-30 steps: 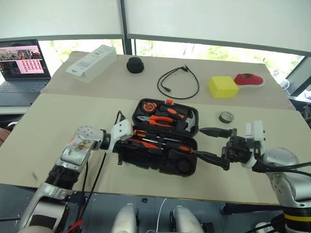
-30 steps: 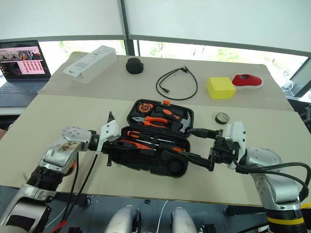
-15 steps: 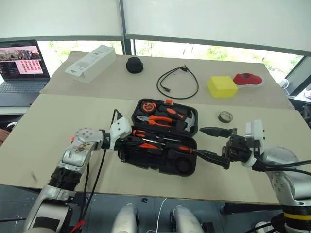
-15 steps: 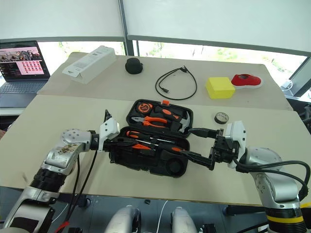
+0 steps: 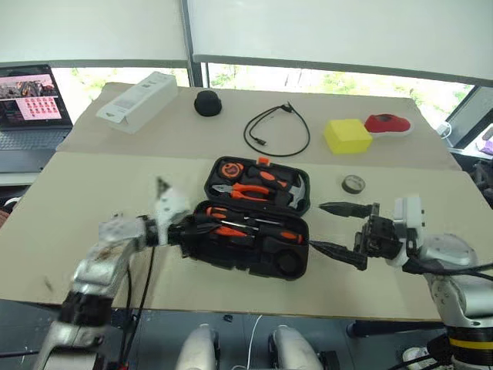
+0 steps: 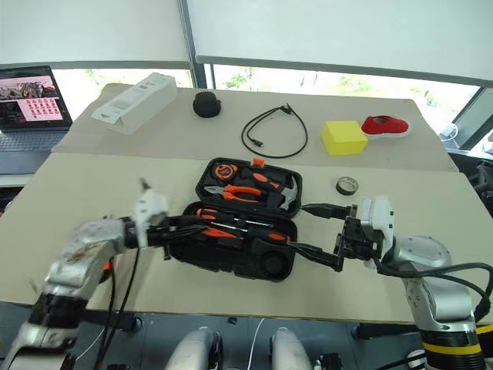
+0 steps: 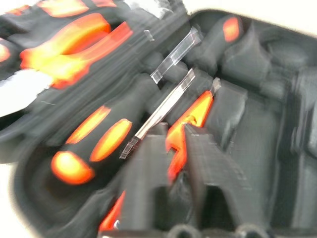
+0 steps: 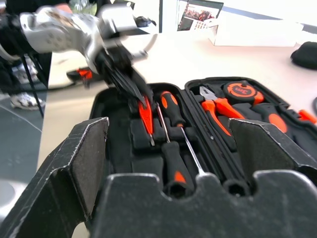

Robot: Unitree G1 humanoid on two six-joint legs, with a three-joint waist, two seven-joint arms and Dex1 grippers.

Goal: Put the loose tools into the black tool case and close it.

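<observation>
Nearest the robot, the left gripper [image 5: 194, 227] reaches in over the left end of the open case [image 5: 235, 260], above its near half and right at a small orange tester pen [image 8: 145, 113] lying in a slot there; the blurred pictures leave it unclear whether it grasps the pen or has let go. The right gripper [image 5: 317, 226] hovers just off the case's right end with its jaws spread wide and nothing between them. In the case's near half, beside the pen, two screwdrivers [image 8: 171, 129] lie in their slots, the dark handle of one, with an orange spot [image 5: 291, 236], toward the right end. A round recess [image 5: 289, 264] at the near right corner looks empty. The far half holds pliers [image 5: 250, 190], a tape measure [image 5: 230, 168] and a hammer [image 5: 299, 193]. On the table [image 5: 92, 185], just beyond the case's far right corner, lies the tape roll [image 5: 353, 183], loose. Farther behind the case are a cable [image 5: 276, 131] and a yellow block [image 5: 344, 136]. So most of the tools seem packed; what looks left is seating the pen, fetching the roll, probably with the right arm, and folding the case shut.
</observation>
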